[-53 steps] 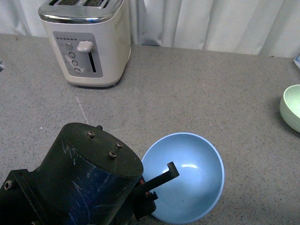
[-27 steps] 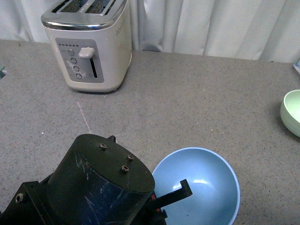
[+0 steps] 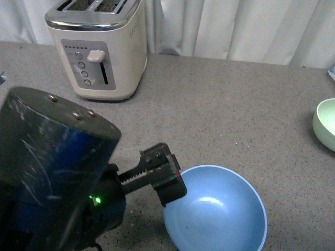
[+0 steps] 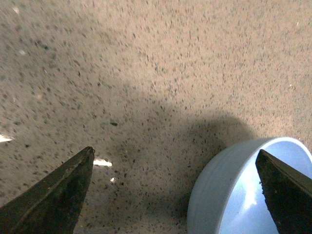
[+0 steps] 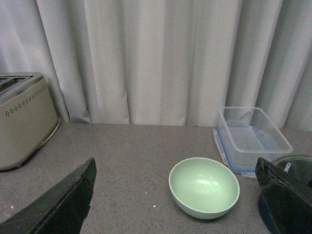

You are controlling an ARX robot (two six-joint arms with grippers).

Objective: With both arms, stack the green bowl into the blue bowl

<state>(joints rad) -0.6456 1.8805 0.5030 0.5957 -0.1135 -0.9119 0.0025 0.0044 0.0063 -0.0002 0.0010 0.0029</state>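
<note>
Left gripper (image 4: 174,151) is hanging with its fingers spread wide, one on each side of the blue bowl's (image 3: 220,214) left rim. That bowl is sitting on the grey table (image 3: 220,104), nearer the robot than the toaster (image 3: 97,49). Right gripper (image 5: 174,165) is also gaping, holding nothing, facing the green bowl (image 5: 204,187), which is resting far right, near a clear container (image 5: 251,136).

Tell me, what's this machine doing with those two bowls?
The left gripper is open at the blue bowl, one finger over its inside and one outside its rim, not clamped. The green bowl sits alone further right on the counter, untouched. The right gripper, open, hangs back from it. Nothing is stacked yet.
</note>
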